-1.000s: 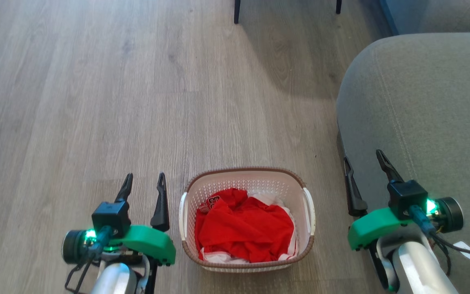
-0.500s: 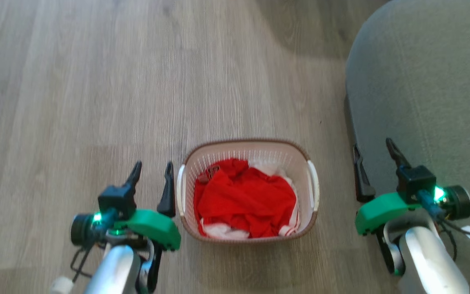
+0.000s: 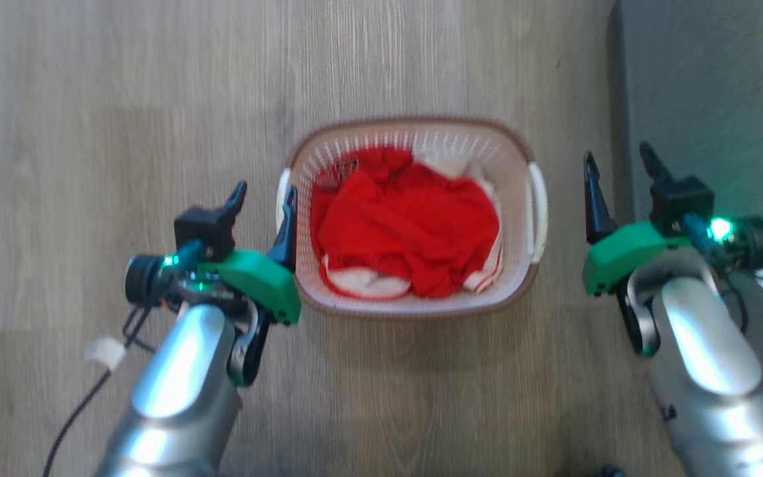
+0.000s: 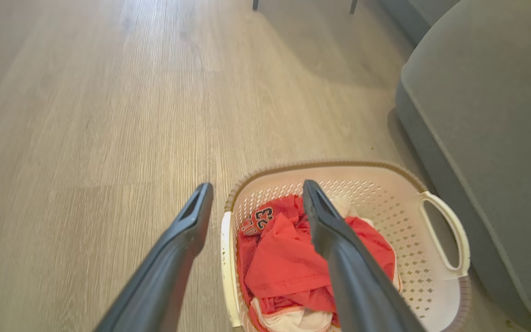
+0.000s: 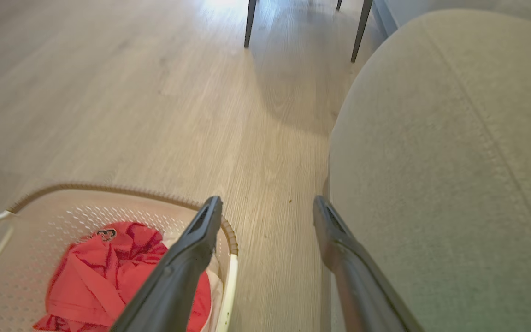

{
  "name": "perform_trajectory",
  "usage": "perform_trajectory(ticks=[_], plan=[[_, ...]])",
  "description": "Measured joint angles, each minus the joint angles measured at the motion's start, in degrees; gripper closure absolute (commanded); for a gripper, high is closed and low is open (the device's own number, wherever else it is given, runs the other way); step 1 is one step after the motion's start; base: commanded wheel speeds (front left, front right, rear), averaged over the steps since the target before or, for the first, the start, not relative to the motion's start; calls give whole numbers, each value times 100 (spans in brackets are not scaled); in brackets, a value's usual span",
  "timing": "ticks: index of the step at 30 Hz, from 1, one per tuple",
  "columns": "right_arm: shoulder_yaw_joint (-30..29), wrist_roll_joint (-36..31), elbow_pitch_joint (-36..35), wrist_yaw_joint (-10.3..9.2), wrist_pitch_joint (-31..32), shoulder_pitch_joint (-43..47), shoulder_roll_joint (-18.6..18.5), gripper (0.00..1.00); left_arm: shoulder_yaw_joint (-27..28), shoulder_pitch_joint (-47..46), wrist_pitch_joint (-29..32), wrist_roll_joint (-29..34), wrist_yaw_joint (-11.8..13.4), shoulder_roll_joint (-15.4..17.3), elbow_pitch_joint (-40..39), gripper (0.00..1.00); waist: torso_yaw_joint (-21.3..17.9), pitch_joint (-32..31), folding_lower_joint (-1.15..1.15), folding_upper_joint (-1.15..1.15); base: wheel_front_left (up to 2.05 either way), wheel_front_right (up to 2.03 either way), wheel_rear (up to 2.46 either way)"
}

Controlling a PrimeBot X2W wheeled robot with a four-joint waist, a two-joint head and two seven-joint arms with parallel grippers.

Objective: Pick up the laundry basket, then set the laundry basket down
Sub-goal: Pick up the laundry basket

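The laundry basket (image 3: pixel 434 140) is sitting on the wood-plank floor (image 3: pixel 123 99), with a grey sofa (image 3: pixel 706 93) standing close to the basket's right. It is holding a crumpled red jersey (image 3: pixel 408 228) over something white. The left gripper (image 3: pixel 265 195) is hanging at the basket's left side, jaws spread wide and empty, straddling the white left handle (image 4: pixel 227 258). One finger is outside the basket and the other above its left rim, though in the blurred head view contact with the handle cannot be judged. The right gripper (image 3: pixel 618 159), equally wide and empty, is hovering apart from the basket's right handle (image 3: pixel 539 209), between basket and sofa.
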Motion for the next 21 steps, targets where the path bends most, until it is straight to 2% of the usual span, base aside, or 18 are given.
perform_trajectory(ticks=[5,12,21], plan=[[66,-62,475,0,0,-526,-81,0,-172,-602,0,-118,-4,-7,614,0,23,631,0,0,0,0,0],[88,-90,1282,0,0,-1148,-78,0,-595,-1422,0,-461,-183,-40,1577,0,93,1437,-1,0,0,0,0],[516,550,2229,1,0,-1835,-57,0,-1056,-1998,0,-802,-254,-60,2270,0,121,1947,-1,0,0,0,0]])
